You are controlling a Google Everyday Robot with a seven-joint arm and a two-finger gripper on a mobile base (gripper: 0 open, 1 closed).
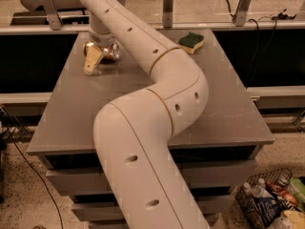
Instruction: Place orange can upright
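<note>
two risks: orange can (112,52) may tip or roll on release if its base is not flat on the table (224,104); a thin can wall may slip in a loose grip.
cause: can is tucked right under the wrist, so its tilt and base contact are hidden from this view.
gripper (98,57): far left part of the table, low at the surface, touching or just beside the can.
jaws: cannot tell whether they are closed on the can or loose.
arm (157,109): long s-bend from the near edge across the table, wrist pointing down.
sponge (191,41): well apart at the far edge, clash unlikely.
</note>
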